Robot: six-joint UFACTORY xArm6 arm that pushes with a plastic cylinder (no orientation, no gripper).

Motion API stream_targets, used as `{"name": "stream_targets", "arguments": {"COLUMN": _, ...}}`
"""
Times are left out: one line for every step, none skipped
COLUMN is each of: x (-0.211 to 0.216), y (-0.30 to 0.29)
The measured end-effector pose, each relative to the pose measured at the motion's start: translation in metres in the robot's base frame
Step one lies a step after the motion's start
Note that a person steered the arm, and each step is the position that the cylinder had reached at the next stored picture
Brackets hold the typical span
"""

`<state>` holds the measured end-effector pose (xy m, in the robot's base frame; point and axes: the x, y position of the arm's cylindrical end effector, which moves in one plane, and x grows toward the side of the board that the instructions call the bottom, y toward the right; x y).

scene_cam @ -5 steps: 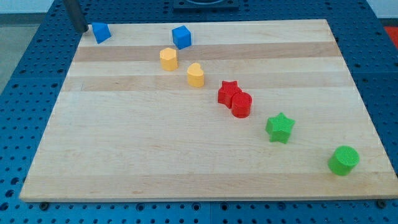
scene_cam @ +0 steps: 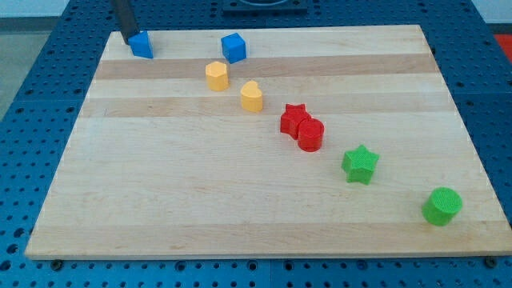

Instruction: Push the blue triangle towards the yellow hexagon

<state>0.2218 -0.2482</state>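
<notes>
The blue triangle (scene_cam: 142, 45) lies near the board's top left corner. My tip (scene_cam: 128, 39) touches its left side. The yellow hexagon (scene_cam: 217, 76) sits to the right of the triangle and lower in the view, some way off.
A blue cube (scene_cam: 234, 47) sits just above the hexagon. A yellow heart-like block (scene_cam: 252, 96), a red star (scene_cam: 294, 118), a red cylinder (scene_cam: 310, 134), a green star (scene_cam: 360, 164) and a green cylinder (scene_cam: 442, 206) run diagonally to the lower right. The wooden board (scene_cam: 240, 200) rests on a blue perforated table.
My tip has moved right, from off the board's top left corner up against the blue triangle. The triangle has slid a little to the right.
</notes>
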Motion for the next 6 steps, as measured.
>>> {"name": "stream_targets", "arguments": {"x": 0.006, "y": 0.002}}
{"name": "stream_targets", "arguments": {"x": 0.01, "y": 0.009}}
{"name": "stream_targets", "arguments": {"x": 0.022, "y": 0.022}}
{"name": "stream_targets", "arguments": {"x": 0.037, "y": 0.028}}
{"name": "stream_targets", "arguments": {"x": 0.053, "y": 0.028}}
{"name": "stream_targets", "arguments": {"x": 0.059, "y": 0.038}}
